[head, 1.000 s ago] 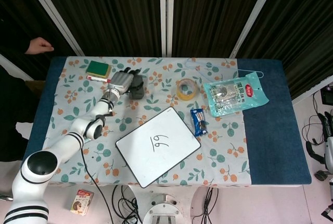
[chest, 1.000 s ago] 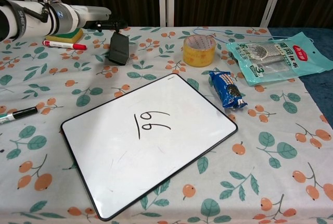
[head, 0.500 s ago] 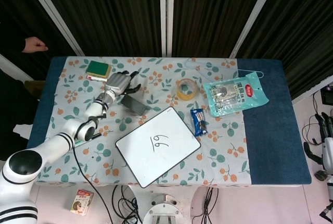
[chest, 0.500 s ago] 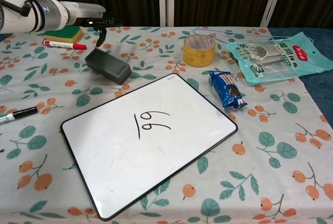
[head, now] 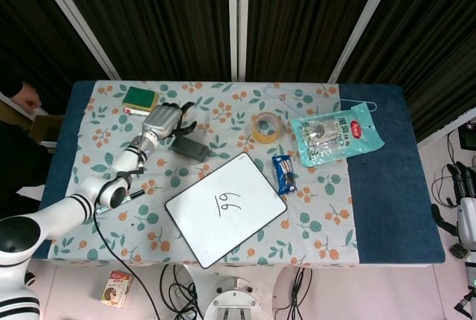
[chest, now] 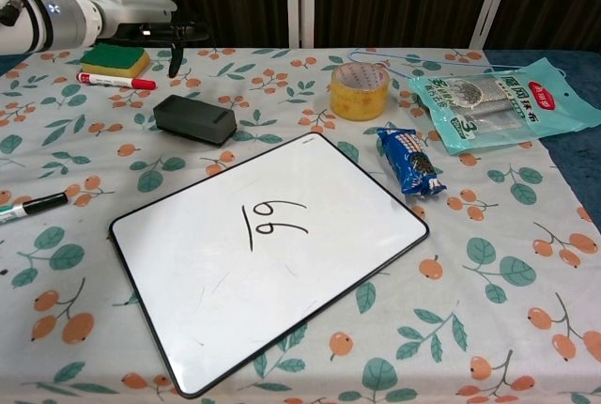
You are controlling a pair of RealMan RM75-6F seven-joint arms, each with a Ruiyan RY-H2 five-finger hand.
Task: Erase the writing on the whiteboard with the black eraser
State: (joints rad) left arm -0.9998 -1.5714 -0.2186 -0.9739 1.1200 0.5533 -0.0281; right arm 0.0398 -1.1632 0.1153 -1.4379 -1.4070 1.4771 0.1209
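The black eraser (head: 190, 147) (chest: 194, 119) lies flat on the flowered tablecloth, just beyond the whiteboard's far left corner. The whiteboard (head: 201, 234) (chest: 282, 319) sits at the table's front middle, with black writing (head: 228, 202) (chest: 272, 224) near its centre. My left hand (head: 165, 120) (chest: 155, 30) hovers open behind and left of the eraser, fingers spread, not touching it. My right hand (head: 465, 193) hangs off the table's right side, holding nothing, fingers loosely apart.
A green and yellow sponge (chest: 113, 58) and a red marker (chest: 115, 80) lie under the left arm. A black marker (chest: 33, 205) is at the left edge. A tape roll (chest: 360, 90), blue snack bar (chest: 409, 162) and teal packet (chest: 502, 99) lie right of the board.
My left hand let go of the eraser, which dropped from on edge to flat on the cloth. The hand then drew back to the left, away from it.
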